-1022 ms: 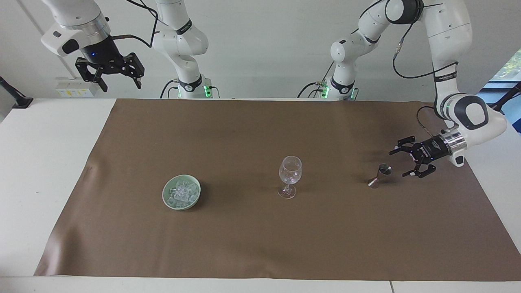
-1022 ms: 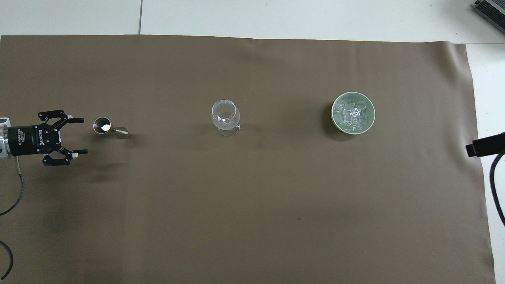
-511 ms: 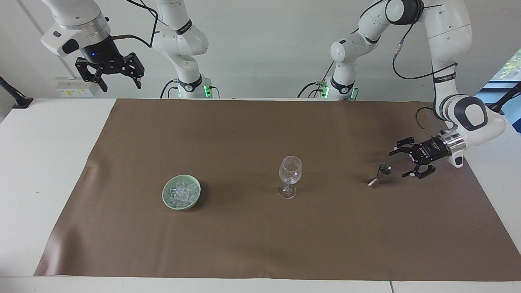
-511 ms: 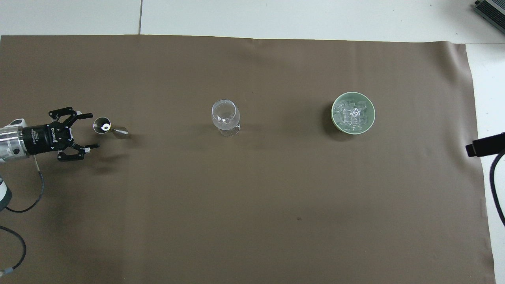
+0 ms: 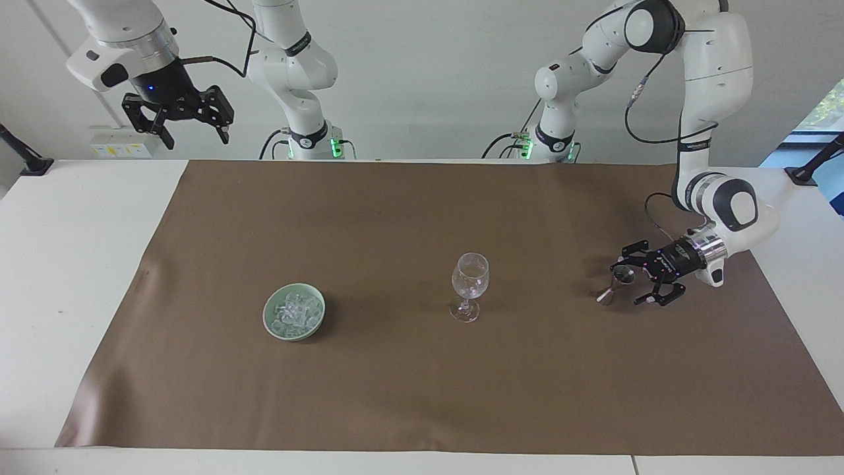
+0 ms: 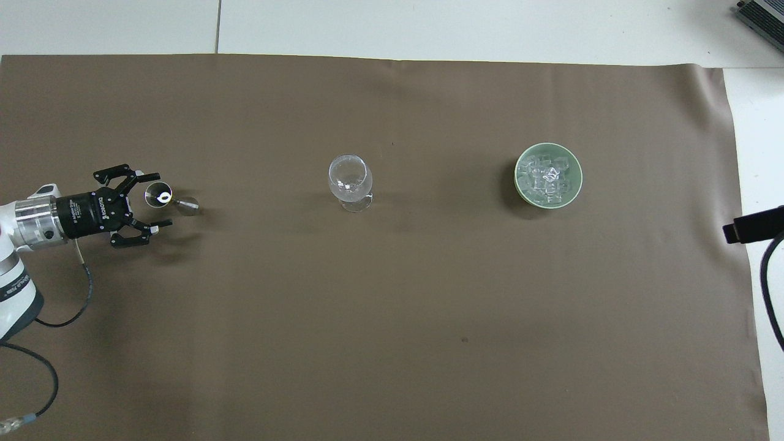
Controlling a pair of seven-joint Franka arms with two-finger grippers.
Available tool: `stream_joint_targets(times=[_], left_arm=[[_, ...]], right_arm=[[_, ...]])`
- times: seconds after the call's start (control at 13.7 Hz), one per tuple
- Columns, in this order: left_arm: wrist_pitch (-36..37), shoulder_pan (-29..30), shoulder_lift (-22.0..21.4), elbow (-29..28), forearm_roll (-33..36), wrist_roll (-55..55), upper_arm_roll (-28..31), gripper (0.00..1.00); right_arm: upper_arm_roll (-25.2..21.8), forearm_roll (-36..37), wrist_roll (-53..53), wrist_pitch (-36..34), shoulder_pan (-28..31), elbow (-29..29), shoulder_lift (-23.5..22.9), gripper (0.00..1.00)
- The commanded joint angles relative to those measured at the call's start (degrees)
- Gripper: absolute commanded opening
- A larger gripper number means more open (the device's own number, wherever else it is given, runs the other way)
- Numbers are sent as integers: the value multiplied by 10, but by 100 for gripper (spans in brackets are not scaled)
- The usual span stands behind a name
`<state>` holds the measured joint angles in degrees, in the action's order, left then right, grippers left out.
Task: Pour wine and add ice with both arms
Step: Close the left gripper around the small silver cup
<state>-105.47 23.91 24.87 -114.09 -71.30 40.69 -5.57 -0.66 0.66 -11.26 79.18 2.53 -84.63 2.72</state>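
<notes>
A small metal jigger (image 5: 618, 280) (image 6: 158, 196) stands on the brown cloth toward the left arm's end. My left gripper (image 5: 632, 278) (image 6: 161, 201) lies low and level, open, one finger on either side of the jigger's cup. A clear stemmed wine glass (image 5: 469, 285) (image 6: 350, 181) stands upright mid-cloth. The ice (image 5: 294, 310) (image 6: 547, 174) fills a pale green bowl (image 5: 270, 320) (image 6: 518, 184) toward the right arm's end. My right gripper (image 5: 196, 140) waits, open and raised high, over the white table near that arm's base. No wine shows; I cannot tell what the jigger holds.
The brown cloth (image 5: 409, 389) (image 6: 392, 318) covers most of the white table (image 5: 72, 264). A black part of the right arm (image 6: 753, 225) juts in at the cloth's edge. Cables trail from the left arm (image 6: 55, 318).
The left gripper has slid along the cloth toward the jigger, and its open fingers now flank the cup. The right arm has barely moved.
</notes>
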Motion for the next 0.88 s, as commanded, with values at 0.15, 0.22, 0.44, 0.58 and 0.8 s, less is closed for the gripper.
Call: stream_joint_targets(times=[0.15,0.22,0.44,0.58,0.8], left_arm=[[-21,-16,-6,-20,-26,-18,5,100],[-21,-17,-6,-20,-26,-18,5,100],[-21,-18,-6,-21,-27,-17,5,85],[-19,-18,-6,-21,-27,-17,5,66],[-18,-16,-6,-20,-27,-15,5,53]], right_arm=[[1,-10,8,4,2,-10,7,100],[1,-10,8,4,2,-11,7,100],[1,-10,8,5,2,-10,7,100],[1,-10,8,4,2,-11,7,100],[1,-10,8,5,2,-11,7,100]])
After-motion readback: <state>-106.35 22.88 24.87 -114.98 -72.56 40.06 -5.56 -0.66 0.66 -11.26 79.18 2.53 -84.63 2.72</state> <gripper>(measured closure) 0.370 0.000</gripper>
